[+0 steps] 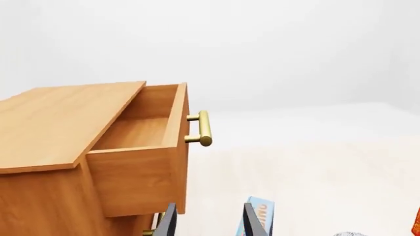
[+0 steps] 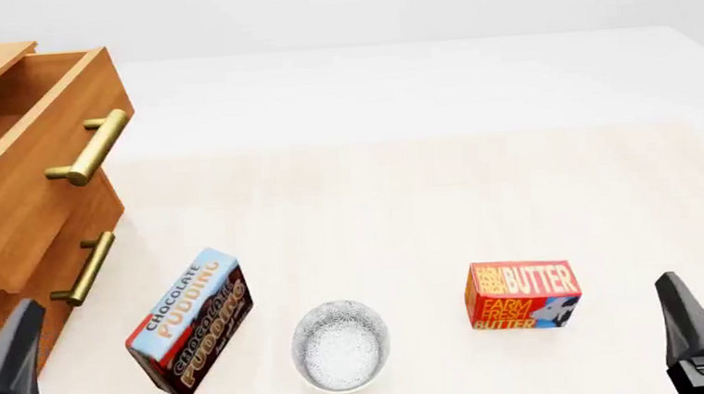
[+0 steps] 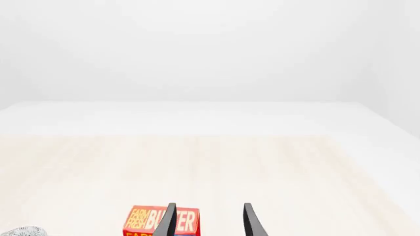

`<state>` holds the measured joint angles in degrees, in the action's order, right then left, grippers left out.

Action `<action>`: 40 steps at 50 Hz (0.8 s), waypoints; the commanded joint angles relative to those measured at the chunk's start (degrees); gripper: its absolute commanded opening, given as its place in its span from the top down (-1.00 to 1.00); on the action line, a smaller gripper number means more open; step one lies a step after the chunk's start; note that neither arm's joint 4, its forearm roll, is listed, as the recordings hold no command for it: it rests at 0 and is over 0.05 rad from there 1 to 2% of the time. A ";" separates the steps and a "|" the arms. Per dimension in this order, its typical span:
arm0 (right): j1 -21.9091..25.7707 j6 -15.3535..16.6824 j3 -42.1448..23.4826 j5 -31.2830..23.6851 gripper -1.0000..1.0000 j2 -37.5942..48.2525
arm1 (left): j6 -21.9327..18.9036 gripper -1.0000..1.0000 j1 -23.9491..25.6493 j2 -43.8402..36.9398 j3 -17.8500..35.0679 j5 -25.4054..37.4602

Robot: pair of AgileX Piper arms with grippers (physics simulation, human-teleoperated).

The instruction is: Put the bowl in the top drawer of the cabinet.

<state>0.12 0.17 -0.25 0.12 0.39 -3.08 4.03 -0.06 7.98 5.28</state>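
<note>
Top drawer [image 2: 13,137] already pulled out. Bowl [image 2: 340,345] sits on bench [image 2: 390,204] between pudding box [image 2: 190,322] and butter box [image 2: 522,295], untouched. Both hands spread, empty. Next: reach down, grip the rim.

A pudding box [image 2: 190,324] leans at seven o'clock on the table [image 2: 378,204] (pale wood); a butter box [image 2: 522,295] stands at five.
</note>
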 commanded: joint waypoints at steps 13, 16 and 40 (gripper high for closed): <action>0.02 -0.01 0.00 0.00 -1.00 0.01 | -3.57 -1.00 3.63 0.06 11.55 7.30; 0.02 0.00 0.00 0.00 -1.00 0.01 | -4.07 -1.00 3.69 0.06 12.45 7.52; 0.06 0.00 0.00 0.00 -1.00 0.03 | -7.67 -1.00 7.89 -0.01 23.54 16.54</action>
<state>0.16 0.17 -0.25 0.12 0.41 -9.03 9.93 -0.02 27.07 18.24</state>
